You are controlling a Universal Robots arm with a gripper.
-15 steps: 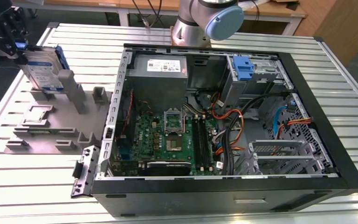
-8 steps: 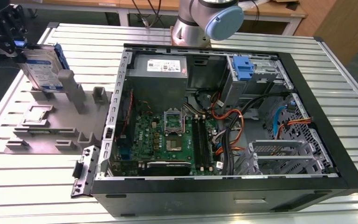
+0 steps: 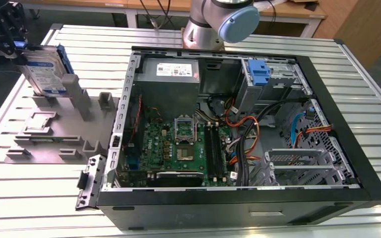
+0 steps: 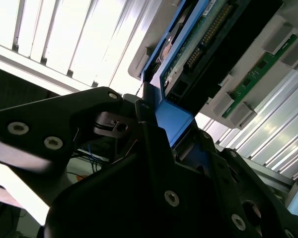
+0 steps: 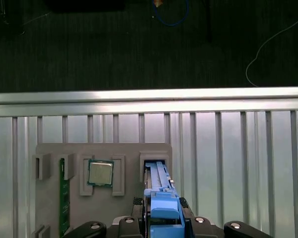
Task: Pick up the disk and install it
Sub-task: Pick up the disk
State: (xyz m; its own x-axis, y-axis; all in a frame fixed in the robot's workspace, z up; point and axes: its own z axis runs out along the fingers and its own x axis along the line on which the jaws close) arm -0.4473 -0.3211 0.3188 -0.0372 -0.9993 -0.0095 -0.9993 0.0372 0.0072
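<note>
Exterior view, toward its left: found the gripper [image 3: 20,53] clamped on the upper end of the disk [image 3: 45,75]. Held on edge, label face outward, lower end at a slot of the grey holder [image 3: 45,130]. Cannot tell whether lifted clear of the slot or resting in it. Well apart from the open computer case [image 3: 243,204].

Second wrist view: confirmed jaws closed on the blue carrier rail [image 4: 173,119], one each side. Judged a deliberate end grip: spares label face and circuit side, leaves the long edges free.

First wrist view: noted a processor chip [image 5: 100,173] and memory stick [image 5: 63,196] parked in neighbouring pockets.

Noted a white-and-blue label on the disk and a white label on the power supply [image 3: 170,70]. Print too small to read.
</note>
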